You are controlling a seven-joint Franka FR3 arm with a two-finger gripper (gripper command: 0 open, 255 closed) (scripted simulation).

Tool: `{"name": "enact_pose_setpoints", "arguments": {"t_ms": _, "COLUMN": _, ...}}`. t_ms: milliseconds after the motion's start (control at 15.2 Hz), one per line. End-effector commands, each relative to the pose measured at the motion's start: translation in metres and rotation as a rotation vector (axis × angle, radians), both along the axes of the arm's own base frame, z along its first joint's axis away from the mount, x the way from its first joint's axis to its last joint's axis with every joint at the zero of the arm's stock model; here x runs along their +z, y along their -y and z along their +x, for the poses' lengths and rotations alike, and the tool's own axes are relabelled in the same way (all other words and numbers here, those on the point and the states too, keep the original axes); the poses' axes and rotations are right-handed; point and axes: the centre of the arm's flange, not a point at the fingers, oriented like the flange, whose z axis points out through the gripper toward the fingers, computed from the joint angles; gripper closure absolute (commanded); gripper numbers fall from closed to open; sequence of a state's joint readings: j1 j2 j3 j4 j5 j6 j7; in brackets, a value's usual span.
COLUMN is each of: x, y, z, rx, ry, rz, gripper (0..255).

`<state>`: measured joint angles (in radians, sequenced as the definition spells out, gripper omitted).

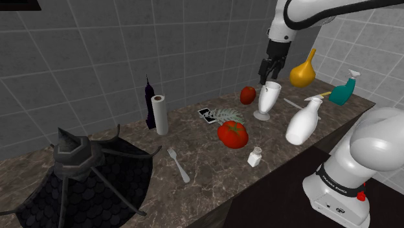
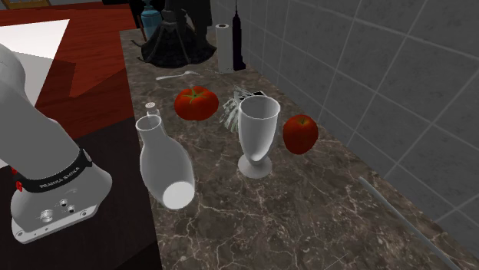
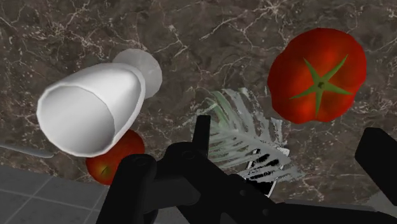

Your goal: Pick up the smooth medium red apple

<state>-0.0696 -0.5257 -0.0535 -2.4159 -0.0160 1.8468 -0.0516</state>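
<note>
The red apple stands on the dark marble counter near the tiled wall, just beside a white goblet. In the second exterior view the apple is to the right of the goblet. My black gripper hangs above the goblet's rim, higher than the apple and a little to its right in the shoulder view. In the wrist view the gripper is open and holds nothing. The goblet covers part of the apple there.
A ribbed red tomato lies in front of a phone and a pale leafy sprig. A white bottle, orange vase, teal sprayer, shaker, fork and paper roll share the counter.
</note>
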Motion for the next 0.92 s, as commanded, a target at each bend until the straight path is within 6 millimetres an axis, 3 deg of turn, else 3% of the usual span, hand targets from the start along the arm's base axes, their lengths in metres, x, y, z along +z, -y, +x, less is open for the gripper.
{"name": "enact_pose_setpoints", "arguments": {"t_ms": 0, "x": -0.012, "y": 0.019, "z": 0.015, "rx": -0.011, "ry": 0.013, "rz": -0.005, "gripper": 0}}
{"name": "enact_pose_setpoints", "arguments": {"t_ms": 858, "x": -0.087, "y": 0.135, "z": 0.101, "rx": -0.088, "ry": 0.086, "rz": -0.029, "gripper": 0}}
